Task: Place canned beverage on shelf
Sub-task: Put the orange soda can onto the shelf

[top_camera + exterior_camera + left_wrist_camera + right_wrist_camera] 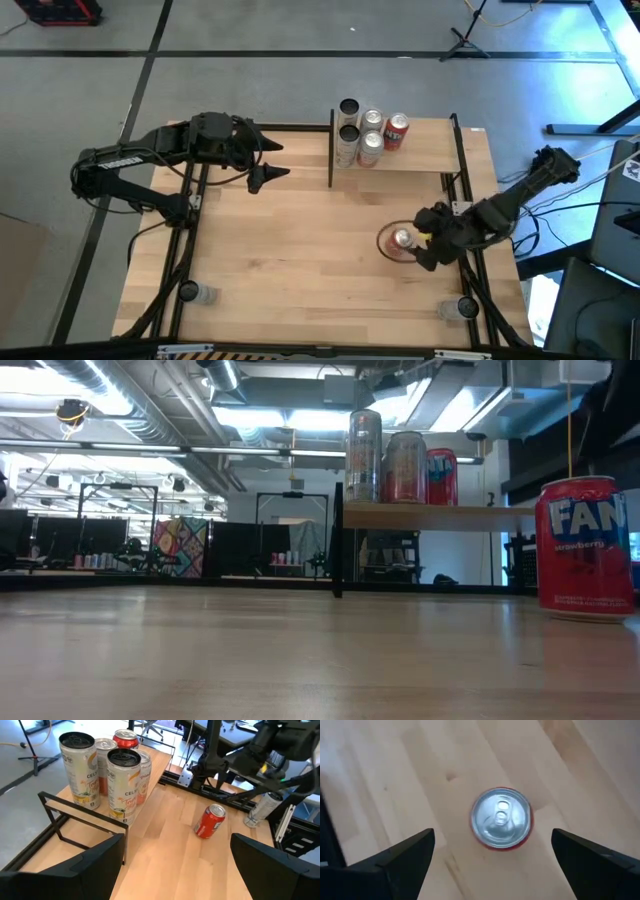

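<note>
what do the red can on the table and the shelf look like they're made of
Red can: apparently aluminium, with a bare silvery top and pull tab and a glossy red printed wall.
Shelf: a pale, matte, wood-grain board, probably wood, on thin black posts that look like metal.

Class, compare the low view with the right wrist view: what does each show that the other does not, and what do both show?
Only the low view shows the shelf with cans standing on it, and the room behind. Only the right wrist view shows the red can's silver top and the open right tool, its fingers apart on either side above the can. Both show the red can standing upright on the table.
</note>
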